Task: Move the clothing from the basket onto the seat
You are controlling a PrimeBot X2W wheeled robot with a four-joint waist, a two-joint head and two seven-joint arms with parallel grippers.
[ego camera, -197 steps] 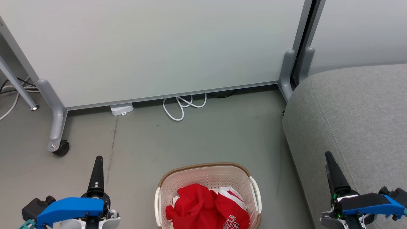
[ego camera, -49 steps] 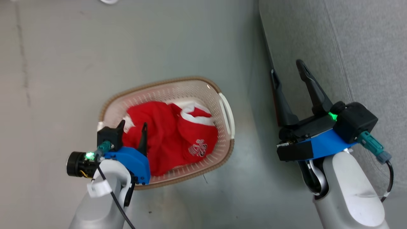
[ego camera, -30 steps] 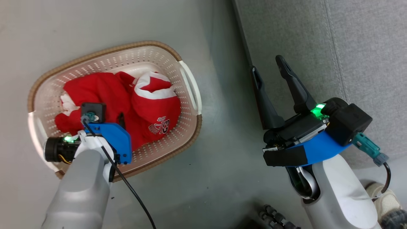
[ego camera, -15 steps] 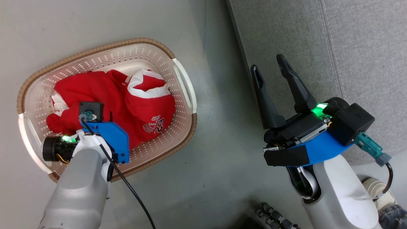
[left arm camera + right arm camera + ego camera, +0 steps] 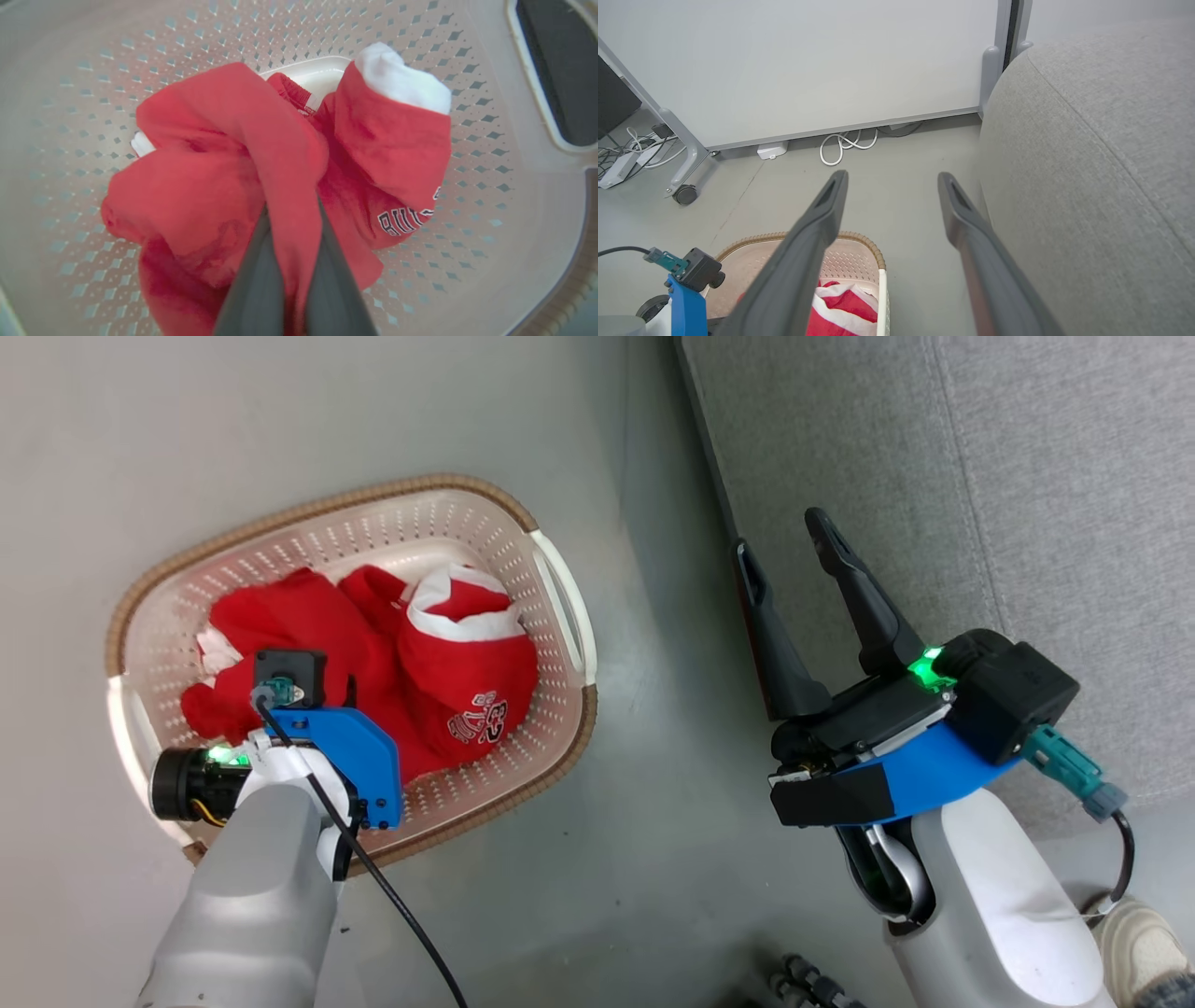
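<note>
The cream basket (image 5: 560,607) stands on the floor left of the grey seat (image 5: 1027,476). In it lies the red clothing (image 5: 308,616), bunched, with white "Bulls 23" lettering (image 5: 478,714) on the right-hand garment. My left gripper (image 5: 290,210) reaches down into the basket and is shut on a raised fold of the left red garment (image 5: 280,154); its fingertips are buried in the cloth. My right gripper (image 5: 780,546) hangs open and empty over the seat's left edge, apart from the basket; in its wrist view the gripper (image 5: 892,179) spreads wide.
A white partition panel (image 5: 808,60) on castor legs (image 5: 684,193) stands beyond the basket, with coiled white cables (image 5: 845,144) on the floor at its foot. A person's shoe (image 5: 1139,943) shows at the lower right, beside my right forearm.
The camera has shifted, sliding the whole picture a little right and down. My left gripper, open above the clothing 1.6 s ago, has sunk into it, and the cloth has bunched. The right gripper stays open.
</note>
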